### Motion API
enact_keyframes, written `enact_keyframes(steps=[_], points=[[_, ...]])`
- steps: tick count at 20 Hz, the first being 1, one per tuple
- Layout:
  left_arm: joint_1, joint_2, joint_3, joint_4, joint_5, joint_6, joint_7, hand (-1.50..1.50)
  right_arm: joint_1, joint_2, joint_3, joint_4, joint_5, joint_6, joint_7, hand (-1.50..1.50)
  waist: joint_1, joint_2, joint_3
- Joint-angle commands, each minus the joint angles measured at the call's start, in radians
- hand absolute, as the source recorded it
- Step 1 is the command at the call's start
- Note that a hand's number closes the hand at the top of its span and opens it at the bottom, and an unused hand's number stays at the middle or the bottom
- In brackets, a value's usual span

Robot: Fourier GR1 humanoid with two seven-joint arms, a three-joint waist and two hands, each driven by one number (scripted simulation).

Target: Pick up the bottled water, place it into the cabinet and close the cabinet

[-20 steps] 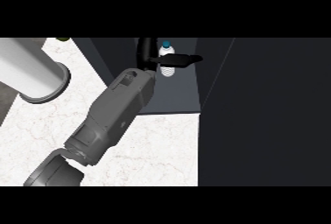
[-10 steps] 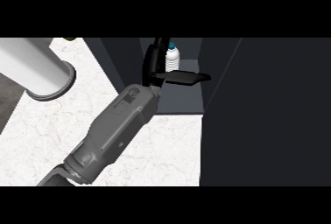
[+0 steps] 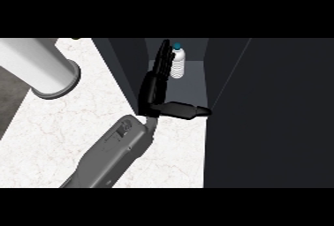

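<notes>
Since half a second ago we see the left hand (image 3: 155,90) has slid down the frame and away from the bottled water (image 3: 178,66): its thumb (image 3: 184,110), which then lay close under the bottle, now sits well below it, and the grey forearm (image 3: 111,154) has drawn back toward the lower left with it. We find the hand spread, its fingers (image 3: 163,57) straight and pointing to the top of the frame, the thumb stuck out sideways to the right, nothing pinched or wrapped. The fingers run up just left of the bottle; we cannot tell whether they touch its side or only stand beside it. The bottle stands upright inside the dark cabinet (image 3: 195,92), in the upper middle of the frame, its blue cap (image 3: 177,45) on top and the cabinet's floor bare between it and the thumb. A broad dark panel (image 3: 274,110) fills the right of the frame. The white marbled counter (image 3: 65,128) lies to the left, with a large pale grey cylinder (image 3: 39,66) standing on it in the upper left corner
</notes>
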Motion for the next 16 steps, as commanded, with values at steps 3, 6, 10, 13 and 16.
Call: enact_keyframes(steps=[3,6,10,13,16], points=[[0.231,0.05,-0.108,-0.311,-0.045,0.048,0.047,-1.5,0.035,-0.012,-0.001,-0.157,-0.009,-0.011,0.07,-1.5,0.0,-0.002,0.0],[0.317,0.112,-0.106,-0.405,-0.032,0.022,0.073,-1.5,-0.026,-0.043,0.029,-0.165,-0.05,-0.035,0.146,-1.5,0.005,0.005,0.0],[0.437,0.155,-0.144,-0.523,-0.055,0.054,0.068,-1.5,-0.019,-0.122,0.11,-0.104,0.043,0.088,0.129,1.5,0.008,0.003,0.0],[0.505,0.17,-0.142,-0.567,-0.071,0.064,0.035,-1.5,0.002,-0.139,0.165,-0.16,0.068,0.122,0.128,1.5,-0.009,0.004,0.0],[0.582,0.246,-0.143,-0.658,-0.072,0.046,0.043,-1.5,0.014,-0.162,0.24,-0.226,0.056,0.117,0.195,1.5,-0.003,0.004,-0.001]])
